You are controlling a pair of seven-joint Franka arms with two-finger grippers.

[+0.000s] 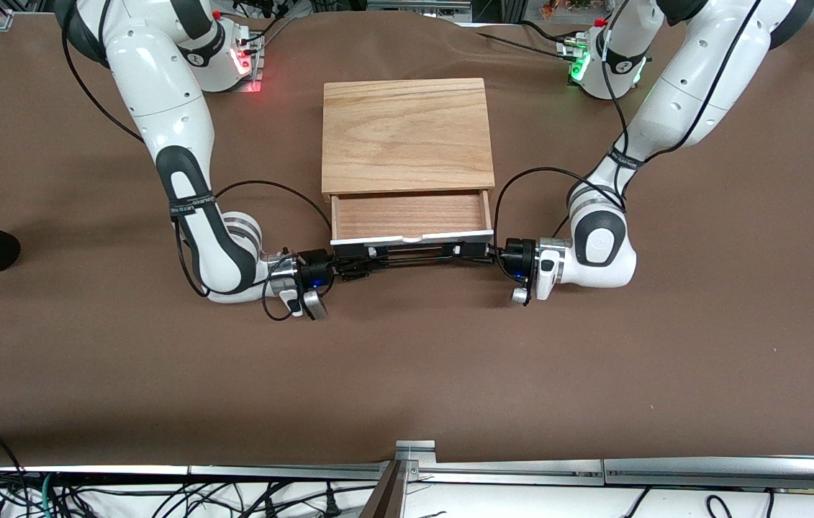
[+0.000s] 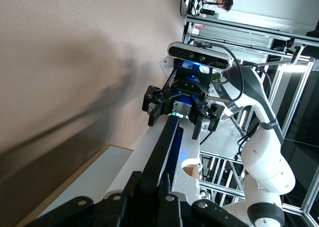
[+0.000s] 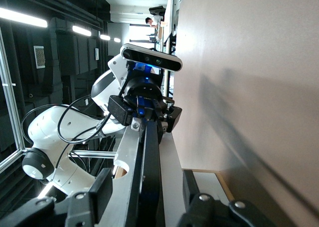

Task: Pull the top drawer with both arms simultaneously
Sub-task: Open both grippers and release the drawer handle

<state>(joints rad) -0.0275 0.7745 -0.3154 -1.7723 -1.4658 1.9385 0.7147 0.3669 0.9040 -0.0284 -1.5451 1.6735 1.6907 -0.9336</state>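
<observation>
- Brown table (image 1: pixel 90 374): carried the light-wood box (image 1: pixel 405 135) about midway between the two arm bases.
- Right arm (image 1: pixel 183 165): came down from its base, folded at the elbow low over the table, and lay with wrist turned flat toward the drawer front from the right arm's end of the table.
- Left arm (image 1: pixel 666 108): mirrored that pose from the left arm's end, forearm sloping down, wrist bent level and pointing inward along the drawer front.
- Top drawer (image 1: pixel 410 216): stood partly pulled out of the box toward the front camera, reddish-brown inside showing, white front panel edge nearest that camera.
- Handle (image 1: pixel 414 252): long black bar running just in front of the white panel, spanning between the two grippers.
- Right gripper (image 1: pixel 353 264): sat at the handle's end toward the right arm, fingers part open around the bar.
- Left gripper (image 1: pixel 475 250): sat at the handle's end toward the left arm, fingers clamped on the bar; seen head-on in the right wrist view, gripping the bar's end.
</observation>
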